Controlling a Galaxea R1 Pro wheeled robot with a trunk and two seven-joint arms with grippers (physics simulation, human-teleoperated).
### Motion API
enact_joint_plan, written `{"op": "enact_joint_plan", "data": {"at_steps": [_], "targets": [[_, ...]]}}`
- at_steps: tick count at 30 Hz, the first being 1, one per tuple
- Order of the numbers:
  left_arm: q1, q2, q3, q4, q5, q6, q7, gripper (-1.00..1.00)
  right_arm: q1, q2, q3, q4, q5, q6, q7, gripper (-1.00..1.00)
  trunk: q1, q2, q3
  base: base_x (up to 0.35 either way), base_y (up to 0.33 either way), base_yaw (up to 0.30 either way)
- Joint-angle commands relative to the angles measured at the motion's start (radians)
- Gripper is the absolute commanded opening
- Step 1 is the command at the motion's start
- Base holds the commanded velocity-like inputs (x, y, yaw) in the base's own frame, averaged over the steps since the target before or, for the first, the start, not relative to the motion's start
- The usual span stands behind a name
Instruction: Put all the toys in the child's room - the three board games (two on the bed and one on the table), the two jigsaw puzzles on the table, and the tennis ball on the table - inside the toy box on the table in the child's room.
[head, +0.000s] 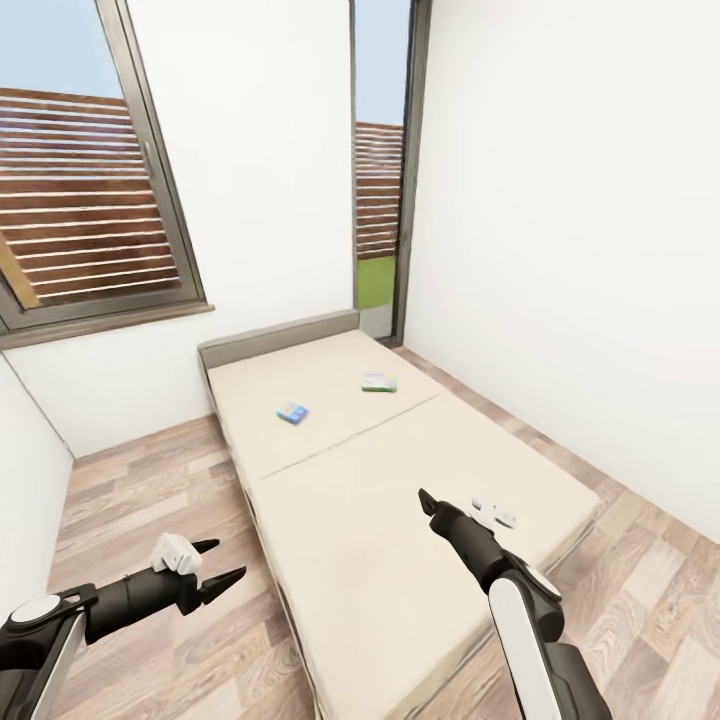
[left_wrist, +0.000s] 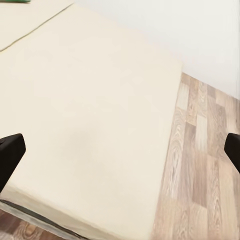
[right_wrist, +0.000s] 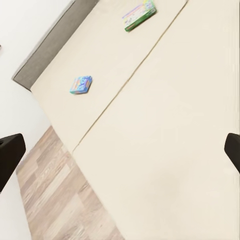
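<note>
Two board games lay on the bed (head: 400, 520), both on the mattress section nearer the headboard (head: 275, 340). The small blue one (head: 292, 413) sat toward the middle of that section, a little closer to the seam between the two sections than to the headboard. The pale, colourful one with a green edge (head: 379, 382) lay well apart from it, toward the bed's edge nearest the right-hand wall (head: 570, 250). In the right wrist view the same pair showed: the blue box (right_wrist: 80, 84) flat on the beige cover, and the pale green-edged box (right_wrist: 139, 15) nearer the seam. Neither box touched the other or any gripper. The lettering on them was too small to read.

The mattress section nearer the foot of the bed was plain beige with nothing on it. The grey frame showed along the bed's lower edge in the left wrist view (left_wrist: 30, 212).

The right gripper (head: 428, 500) hung over the foot section, its arm reaching in from the lower right; in the right wrist view its two black fingertips (right_wrist: 10, 150) stood wide apart with nothing between them. The left gripper (head: 220, 565) hovered over the wood-plank floor (head: 150, 470) beside the bed's left edge, its fingers (head: 205, 548) spread and empty.

Around the bed stood white walls and a dark-framed window (head: 90, 200) behind the headboard, with a slatted wooden fence beyond the glass.
</note>
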Motion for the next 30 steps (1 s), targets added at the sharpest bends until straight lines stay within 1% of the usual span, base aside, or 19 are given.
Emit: {"op": "enact_joint_plan", "data": {"at_steps": [1,10,19,26,30], "targets": [[-0.001,0.0,0.001,-0.001,0.001,0.009,-0.004,1.0,-0.001,0.001,0.0,-0.001,-0.011,0.004,-0.008,1.0,0.001,-0.002,-0.001,0.0,0.128,-0.257],[-0.001,0.0,0.002,-0.001,0.002,0.008,-0.004,1.0,-0.001,0.001,0.0,-0.001,-0.011,0.004,-0.007,1.0,0.001,-0.002,0.005,0.0,0.235,-0.257],[-0.001,0.0,0.002,-0.001,0.003,0.006,-0.004,1.0,-0.001,0.001,0.0,-0.001,-0.011,0.005,-0.007,1.0,0.001,-0.002,0.012,0.002,0.071,-0.257],[-0.001,0.0,0.002,-0.001,0.003,0.006,-0.004,1.0,-0.001,0.001,-0.001,-0.001,-0.01,0.005,-0.007,1.0,0.001,-0.002,0.017,0.091,0.199,-0.257],[-0.001,0.0,0.002,-0.001,0.003,0.005,-0.004,1.0,-0.001,0.001,-0.002,-0.001,-0.009,0.005,-0.007,1.0,0.001,-0.002,0.02,0.067,0.082,-0.257]]}}
